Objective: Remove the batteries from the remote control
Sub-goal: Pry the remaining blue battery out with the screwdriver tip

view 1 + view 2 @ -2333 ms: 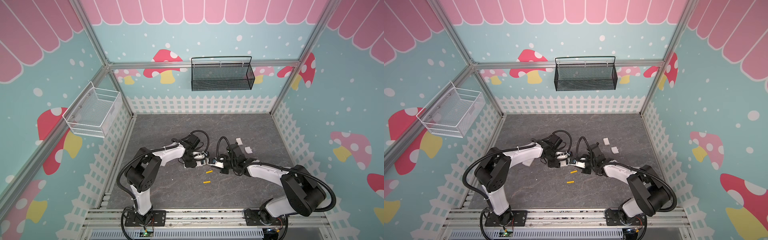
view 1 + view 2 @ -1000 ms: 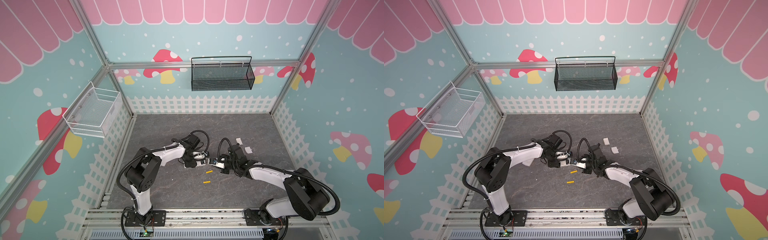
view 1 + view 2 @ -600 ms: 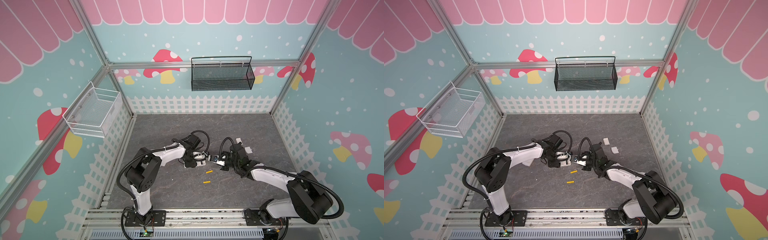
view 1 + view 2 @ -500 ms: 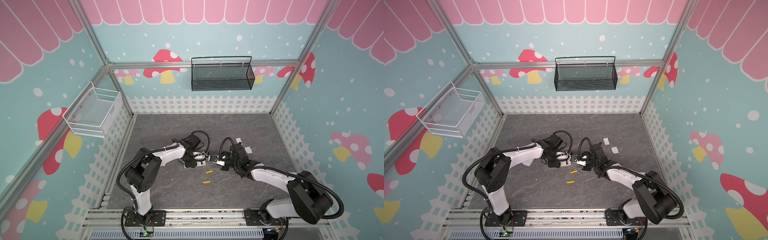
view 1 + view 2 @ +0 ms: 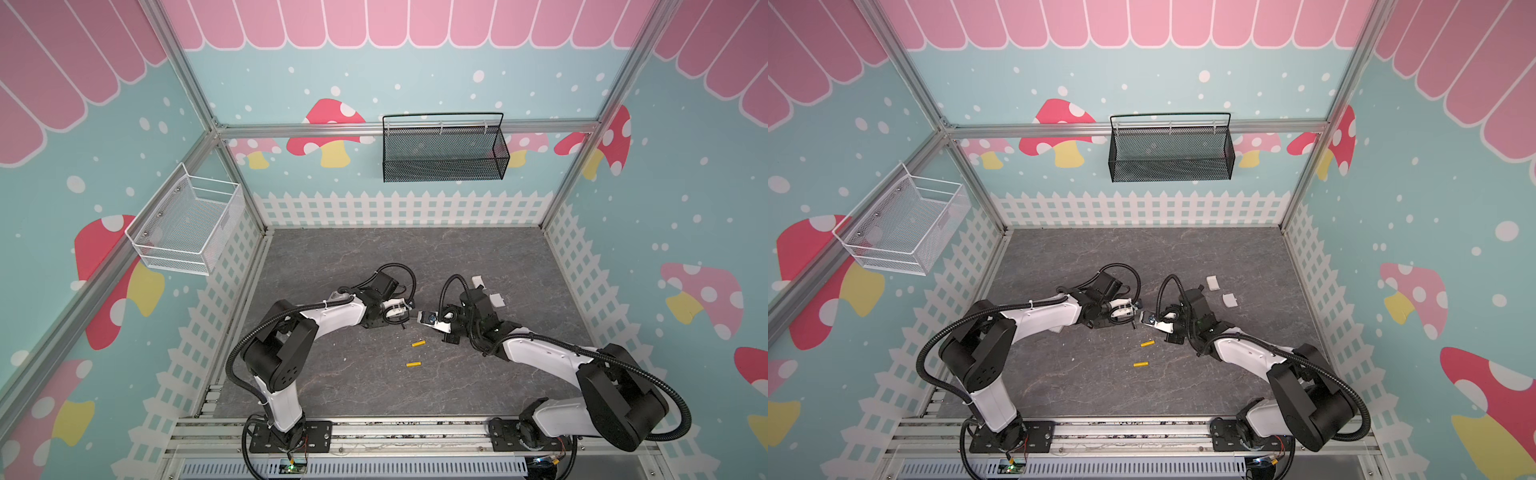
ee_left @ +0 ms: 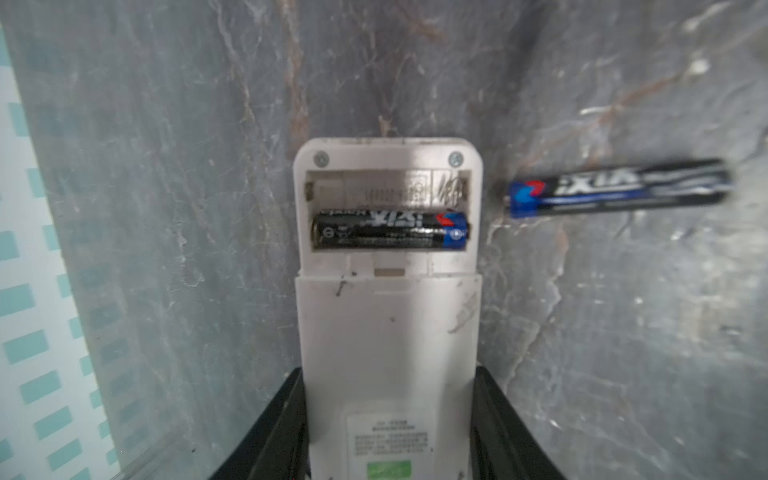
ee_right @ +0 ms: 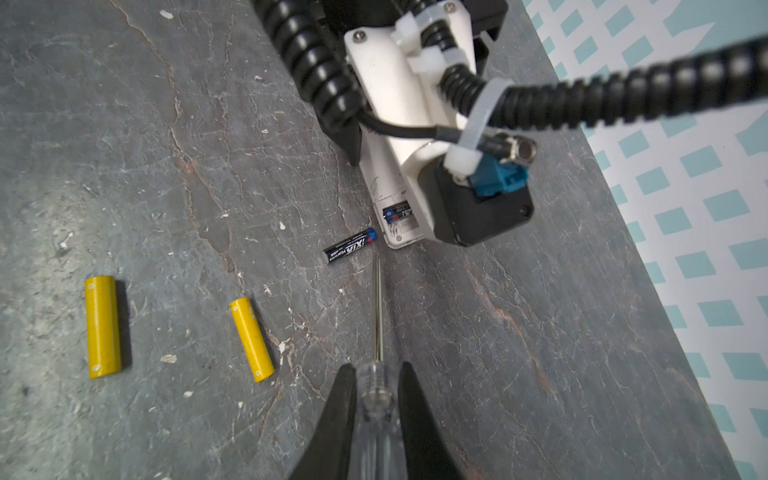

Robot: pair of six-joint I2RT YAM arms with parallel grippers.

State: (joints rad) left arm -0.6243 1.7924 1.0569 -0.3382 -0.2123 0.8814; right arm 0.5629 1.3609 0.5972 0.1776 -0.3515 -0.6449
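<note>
The left gripper (image 6: 386,386) held the remote (image 6: 388,324) by its body, jaws about half open and pressed against both sides, with the back face up and the battery bay uncovered. The right gripper (image 7: 377,370) was closed almost fully on the clear handle of a screwdriver (image 7: 378,307). The screwdriver tip pointed at the open end of the remote without touching it. Compared with the top views from a couple of seconds earlier, the right arm's large elbow joint had sunk toward the lower right of the frame. Both grippers remained tip to tip at the centre of the grey floor (image 5: 374,257). One dark battery (image 6: 390,230) sat in the inner slot of the bay. The slot nearer the end was bare, with its spring exposed. A second dark battery (image 7: 350,246) lay on the floor just beside that end. It was smeared in the left wrist view, so it had probably only just been levered out and might not yet have settled. Two yellow batteries (image 5: 418,343) lay apart from each other just below centre in both top views. By this reckoning one of the two dark batteries was out, and one remained to be pried loose.
</note>
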